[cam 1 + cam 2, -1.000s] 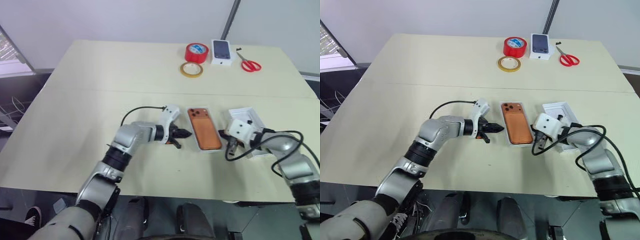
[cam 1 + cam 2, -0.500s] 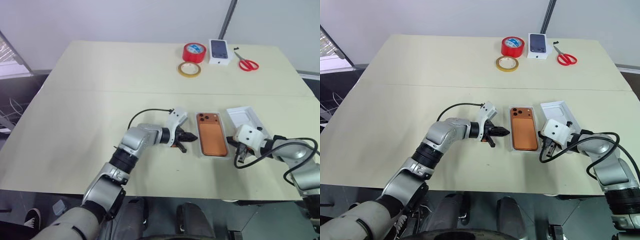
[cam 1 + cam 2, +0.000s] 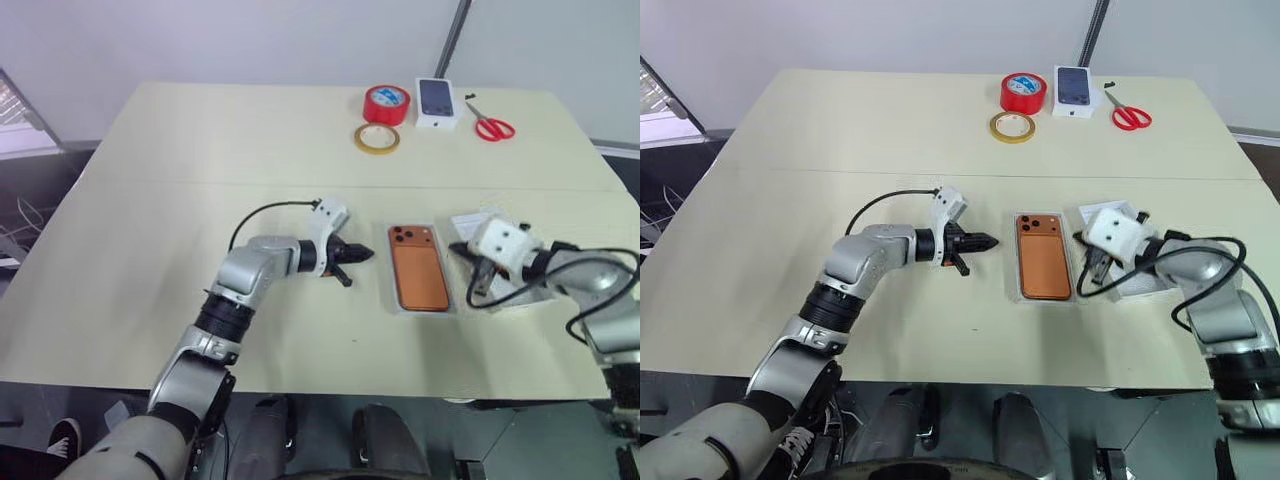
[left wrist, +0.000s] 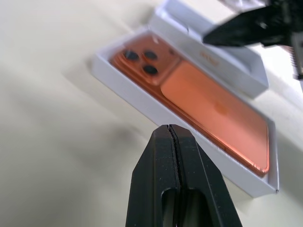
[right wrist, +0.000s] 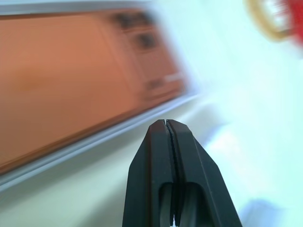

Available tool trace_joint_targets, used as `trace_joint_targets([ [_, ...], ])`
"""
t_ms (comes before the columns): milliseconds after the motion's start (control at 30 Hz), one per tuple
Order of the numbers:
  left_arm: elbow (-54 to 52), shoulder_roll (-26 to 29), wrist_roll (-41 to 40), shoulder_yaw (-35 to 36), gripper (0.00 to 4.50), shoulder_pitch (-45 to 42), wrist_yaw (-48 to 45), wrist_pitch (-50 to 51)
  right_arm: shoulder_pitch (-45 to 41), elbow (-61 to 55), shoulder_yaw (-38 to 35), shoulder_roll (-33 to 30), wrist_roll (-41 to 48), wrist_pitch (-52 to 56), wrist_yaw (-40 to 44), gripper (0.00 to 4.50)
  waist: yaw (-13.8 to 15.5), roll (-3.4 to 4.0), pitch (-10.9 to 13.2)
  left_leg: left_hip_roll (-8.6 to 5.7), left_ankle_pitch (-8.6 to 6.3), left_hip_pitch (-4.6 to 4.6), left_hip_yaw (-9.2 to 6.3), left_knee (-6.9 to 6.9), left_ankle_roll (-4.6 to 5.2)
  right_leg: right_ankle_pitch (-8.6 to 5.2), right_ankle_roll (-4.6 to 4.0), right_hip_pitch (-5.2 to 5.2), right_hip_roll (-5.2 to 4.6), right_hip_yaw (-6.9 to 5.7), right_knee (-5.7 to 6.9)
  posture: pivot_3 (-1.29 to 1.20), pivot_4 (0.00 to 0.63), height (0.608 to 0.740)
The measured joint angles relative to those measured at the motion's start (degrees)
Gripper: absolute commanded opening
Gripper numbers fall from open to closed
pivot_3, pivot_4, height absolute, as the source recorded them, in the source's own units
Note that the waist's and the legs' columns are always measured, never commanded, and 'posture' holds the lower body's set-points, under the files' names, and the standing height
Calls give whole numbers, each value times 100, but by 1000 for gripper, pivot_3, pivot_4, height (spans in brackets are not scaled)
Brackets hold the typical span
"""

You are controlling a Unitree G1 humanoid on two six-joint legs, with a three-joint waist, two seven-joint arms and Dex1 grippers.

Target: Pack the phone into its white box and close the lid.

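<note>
The copper-orange phone (image 3: 417, 268) lies camera side up inside the white box (image 4: 128, 87) near the middle of the table. To its right rests the white lid (image 3: 1137, 288), partly covered by my right hand. My left gripper (image 3: 365, 255) is shut and empty. It points at the box's left side from a short gap away, as the left wrist view shows (image 4: 169, 126). My right gripper (image 3: 457, 248) is shut and empty too. It hovers between box and lid, with its tips (image 5: 165, 121) near the box's right rim.
At the table's far side sit a red tape roll (image 3: 392, 104), a yellowish tape ring (image 3: 380, 138), a small white box picturing a dark phone (image 3: 440, 102) and red scissors (image 3: 492, 128). Cables hang from both wrists.
My left gripper has drawn back to the left, away from the box. My right gripper has risen and moved forward from the lid's near side to above its left edge. The camera hardly shifted.
</note>
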Motion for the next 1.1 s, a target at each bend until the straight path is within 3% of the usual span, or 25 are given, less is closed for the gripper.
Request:
trace_joint_targets([
  [333,-98,-15,8,129,11,69,131,-83,-851,1701,667,291,-816,-789,-757,25,-21,2,1,0,1,0,4,0,-2,0,0,-5,1,1,3,0,150,728],
  [500,-222,166,59,167,11,228,163,-336,-915,1767,627,278,-671,-747,-595,25,-28,2,1,2,1,0,4,0,-2,0,1,-4,2,2,3,0,150,728],
  [600,-261,319,1,379,896,296,111,-399,-755,1219,250,380,163,25,-104,875,-22,2,1,4,1,-1,3,0,-2,0,1,-3,3,1,3,0,150,728],
  [833,-610,1244,-118,628,4483,603,-653,-1077,145,30,-390,156,688,973,31,4493,-16,4,0,2,-2,-1,3,-4,3,0,0,-4,-2,3,1,0,150,728],
  [1100,-744,1773,-1,794,4483,1055,-1554,-2928,737,-965,-755,134,847,2121,-390,4493,-3,7,-2,0,-15,0,3,-3,25,0,-2,-2,-21,7,2,0,150,728],
])
